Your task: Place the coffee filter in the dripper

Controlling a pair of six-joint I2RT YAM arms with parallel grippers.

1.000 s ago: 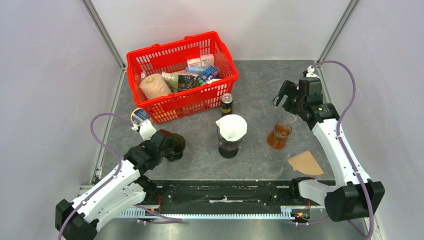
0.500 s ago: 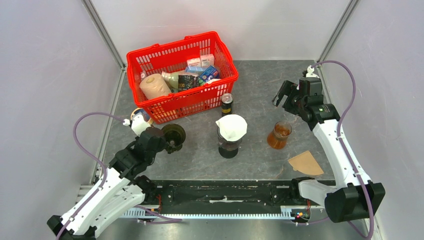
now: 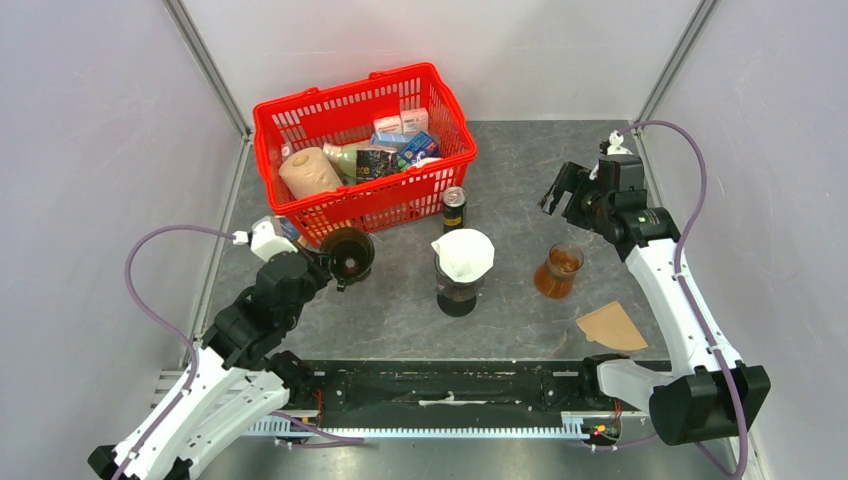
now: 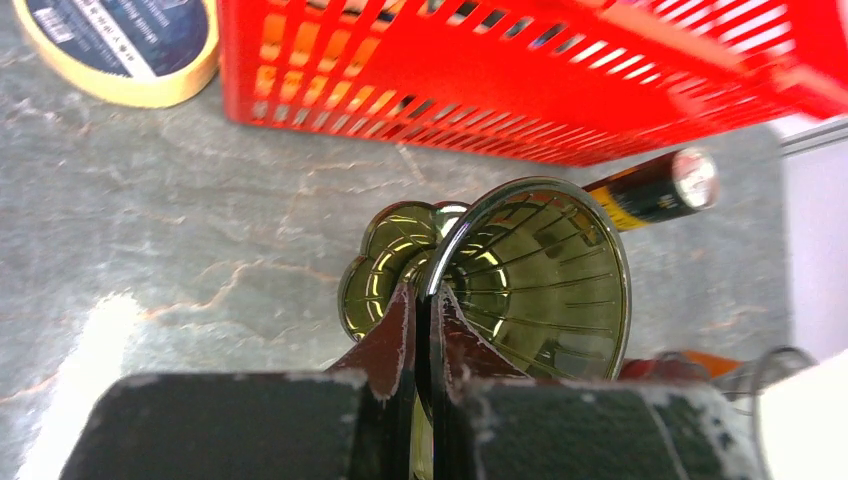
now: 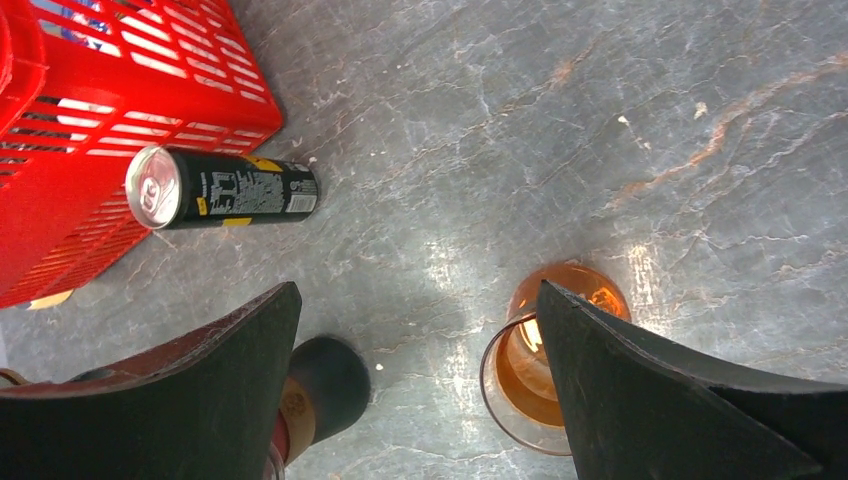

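Note:
My left gripper [image 3: 330,268] is shut on the rim of a dark olive glass dripper [image 3: 348,252] and holds it tilted, just in front of the red basket. In the left wrist view my left gripper [image 4: 425,300] pinches the rim of the dripper [image 4: 540,285], one finger inside the cone and one outside. A flat brown paper filter [image 3: 611,326] lies on the table at the front right. A white cone [image 3: 463,253] sits on top of a dark carafe [image 3: 457,297] in the middle. My right gripper [image 3: 563,192] is open and empty, high above the back right, and also shows in the right wrist view [image 5: 415,292].
A red basket [image 3: 300,115] full of groceries stands at the back left. A black can [image 3: 454,208] stands in front of it. An amber glass [image 3: 558,270] stands below my right gripper. A tape roll [image 4: 120,45] lies left of the basket.
My left arm has lifted the dripper off the table and carried it back toward the basket, tilting it. The right arm has hardly moved.

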